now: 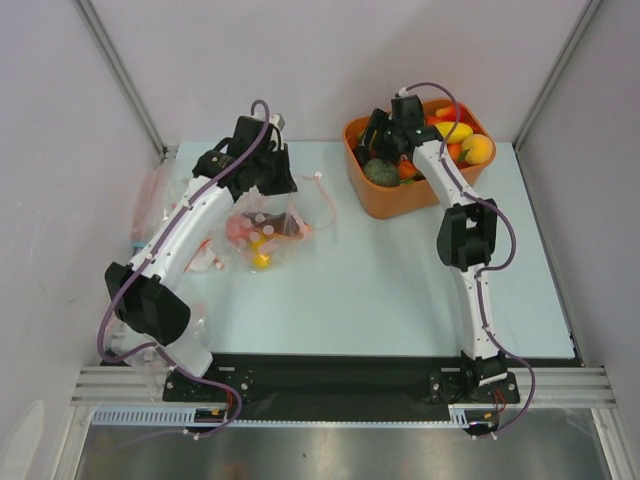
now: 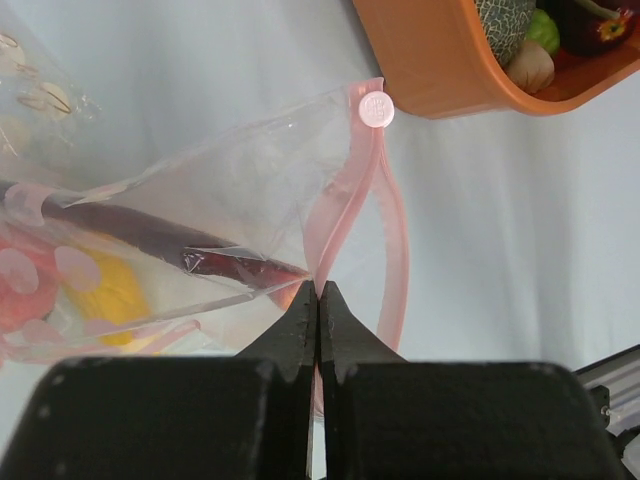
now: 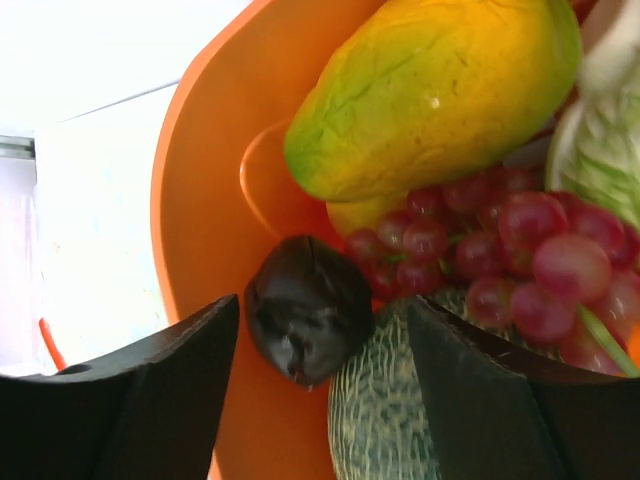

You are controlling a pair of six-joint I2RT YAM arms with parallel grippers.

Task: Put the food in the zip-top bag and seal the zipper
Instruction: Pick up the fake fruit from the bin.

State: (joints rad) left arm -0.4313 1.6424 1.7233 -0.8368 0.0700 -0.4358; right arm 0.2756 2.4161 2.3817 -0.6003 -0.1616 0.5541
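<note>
Near edge: both arms are bolted to a black plate (image 1: 330,375).
Left gripper (image 2: 318,292): its jaws are pressed together on the zipper (image 2: 343,210), at one lip of the mouth.
Zip-top bag (image 2: 200,190): it lies at the left middle of the worktop, with its mouth turned to the tub and the two pink tracks apart.
Food in the bag: a yellow piece (image 2: 105,290) and a dark purple piece (image 2: 150,232), with red ones beside them.
Bag handling: I judge it thin, soft and slippery. The strip is its stiffest part, so the hold belongs there.
Orange tub (image 1: 385,200): it stands at the far right corner and holds the other food.
Right gripper (image 3: 322,305): its jaws are wide apart on each side of a dark wrinkled fruit (image 3: 305,320), and it grips nothing.
Food handling: probably light, hard and glossy. Round shapes may slide out, so take them across the middle.
Surface: the worktop (image 1: 400,300) is pale and smooth, and likely gives little friction.
Room: white walls (image 1: 60,150) stand close at the left, far and right sides. More clear bags (image 1: 150,195) lie at the left edge.
</note>
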